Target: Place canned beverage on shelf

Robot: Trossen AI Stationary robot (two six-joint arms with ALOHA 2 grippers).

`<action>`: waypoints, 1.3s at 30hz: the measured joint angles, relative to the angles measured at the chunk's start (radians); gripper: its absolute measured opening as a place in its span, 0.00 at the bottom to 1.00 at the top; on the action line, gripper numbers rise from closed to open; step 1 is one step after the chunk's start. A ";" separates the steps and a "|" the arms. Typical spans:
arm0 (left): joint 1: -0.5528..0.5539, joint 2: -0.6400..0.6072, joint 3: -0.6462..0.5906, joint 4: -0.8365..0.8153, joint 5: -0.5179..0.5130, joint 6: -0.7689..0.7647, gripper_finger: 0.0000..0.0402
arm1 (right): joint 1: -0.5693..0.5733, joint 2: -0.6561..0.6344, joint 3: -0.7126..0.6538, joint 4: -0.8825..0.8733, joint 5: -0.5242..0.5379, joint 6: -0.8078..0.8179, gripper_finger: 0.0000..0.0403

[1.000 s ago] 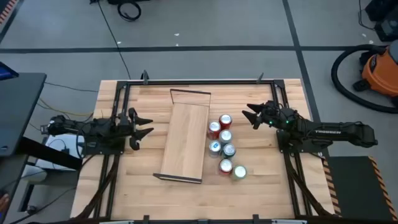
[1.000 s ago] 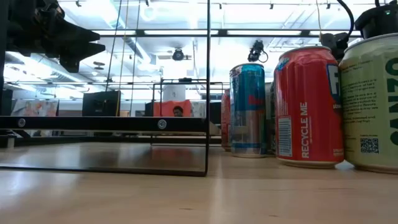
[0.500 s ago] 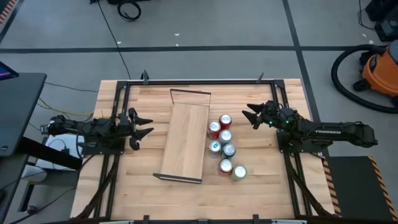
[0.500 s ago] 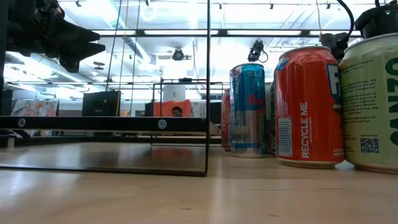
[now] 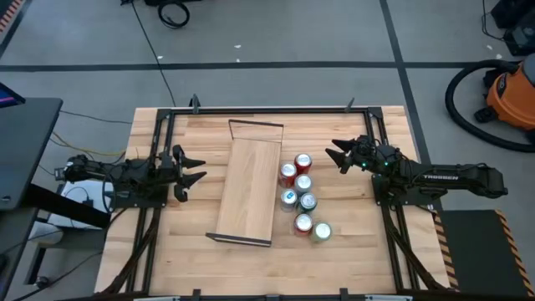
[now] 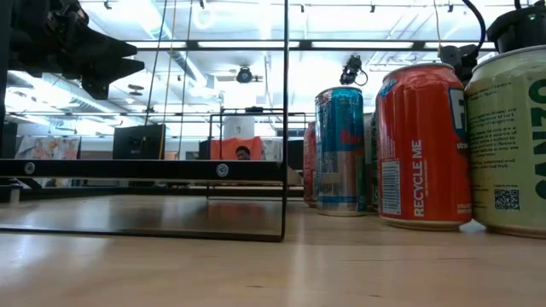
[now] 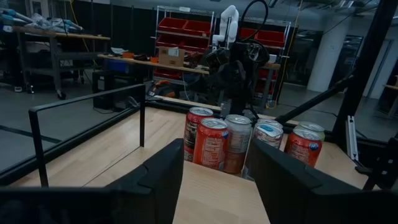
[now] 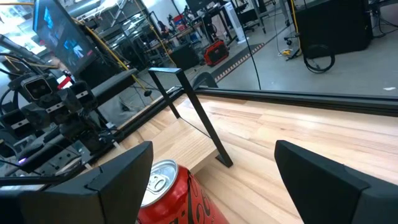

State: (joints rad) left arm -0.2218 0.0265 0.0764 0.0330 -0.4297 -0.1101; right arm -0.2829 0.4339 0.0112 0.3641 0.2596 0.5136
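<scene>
The shelf (image 5: 248, 191), a long light-wood plank with thin black rails at its short ends, lies on the table's middle. Several cans stand upright on their bases in a cluster (image 5: 302, 194) right of it: red ones (image 5: 287, 174), a blue one (image 5: 289, 199), a green-white one (image 5: 322, 232). In the low view the red can (image 6: 424, 145) and blue can (image 6: 340, 150) stand close. My left gripper (image 5: 194, 167) is open, left of the shelf. My right gripper (image 5: 338, 154) is open, right of the far red can (image 8: 171, 193).
A black metal frame (image 5: 267, 109) runs round the tabletop's far and side edges. Bare wood lies between the left gripper and the shelf and along the near edge (image 5: 251, 267). An orange vacuum (image 5: 510, 92) stands on the floor at the far right.
</scene>
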 joint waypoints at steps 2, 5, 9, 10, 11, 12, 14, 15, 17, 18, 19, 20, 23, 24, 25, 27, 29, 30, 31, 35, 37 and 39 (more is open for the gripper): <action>0.000 0.000 0.000 0.000 0.000 0.000 0.48 | 0.000 0.000 0.000 0.000 0.000 0.000 0.86; 0.000 0.000 0.000 0.000 0.000 0.000 0.48 | 0.000 0.000 0.000 0.000 0.000 0.000 0.86; 0.000 0.000 0.000 0.000 0.000 0.000 0.48 | 0.000 0.000 0.000 0.000 0.000 0.000 0.86; 0.000 0.000 0.000 0.000 0.000 0.000 0.48 | 0.000 0.000 0.000 0.000 0.000 0.000 0.86; 0.000 0.000 0.000 0.000 0.000 0.000 0.48 | 0.000 0.000 0.000 0.000 0.000 0.000 0.86; 0.000 0.000 0.000 0.000 0.000 0.000 0.48 | 0.000 0.000 0.000 0.000 0.000 0.000 0.86; 0.000 0.000 0.000 0.000 0.000 0.000 0.48 | 0.000 0.000 0.000 0.000 0.000 0.000 0.86; 0.000 0.000 0.000 0.000 0.000 0.000 0.48 | 0.000 0.000 0.000 0.000 0.000 0.000 0.86; 0.000 0.000 0.000 0.000 0.000 0.000 0.48 | 0.000 0.000 0.000 0.000 0.000 0.000 0.86; 0.000 0.000 0.000 0.000 0.000 0.000 0.48 | 0.000 0.000 0.000 0.000 0.000 0.000 0.86; 0.000 0.000 0.000 0.000 0.000 -0.002 0.48 | 0.000 0.000 0.000 0.000 0.000 0.000 0.86; 0.000 0.000 0.000 0.000 0.000 -0.006 0.48 | 0.000 0.000 0.000 0.000 0.000 0.000 0.86; 0.000 0.000 0.000 0.009 0.000 -0.032 0.48 | 0.000 0.000 0.000 0.000 0.000 0.000 0.86; 0.000 0.000 0.000 0.016 0.000 -0.049 0.48 | 0.000 0.000 0.000 0.000 0.000 0.000 0.86; 0.000 0.000 0.000 0.024 0.000 -0.068 0.48 | 0.000 0.000 0.000 0.000 0.000 0.000 0.86; 0.000 0.000 0.000 0.039 0.000 -0.110 0.48 | 0.000 0.000 0.000 0.000 0.000 0.000 0.86; 0.000 0.000 0.000 0.049 0.000 -0.131 0.48 | 0.000 0.000 0.000 0.000 0.000 0.000 0.86; 0.000 0.000 0.000 0.053 0.000 -0.132 0.48 | 0.000 0.000 0.000 0.000 0.000 0.000 0.86; 0.000 0.000 0.000 0.054 0.000 -0.131 0.48 | 0.000 0.000 0.000 0.000 0.000 0.000 0.86; 0.000 0.000 0.000 0.054 0.000 -0.131 0.48 | 0.000 0.000 0.000 0.000 0.000 0.000 0.86; 0.000 0.000 0.000 0.060 0.000 -0.131 0.48 | 0.000 0.000 0.000 0.000 0.000 0.000 0.86; 0.000 0.000 0.000 0.066 0.000 -0.131 0.48 | 0.000 0.000 0.000 0.000 0.000 0.000 0.86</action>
State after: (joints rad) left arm -0.2218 0.0261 0.0765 0.0994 -0.4301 -0.2413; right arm -0.2830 0.4339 0.0112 0.3645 0.2596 0.5137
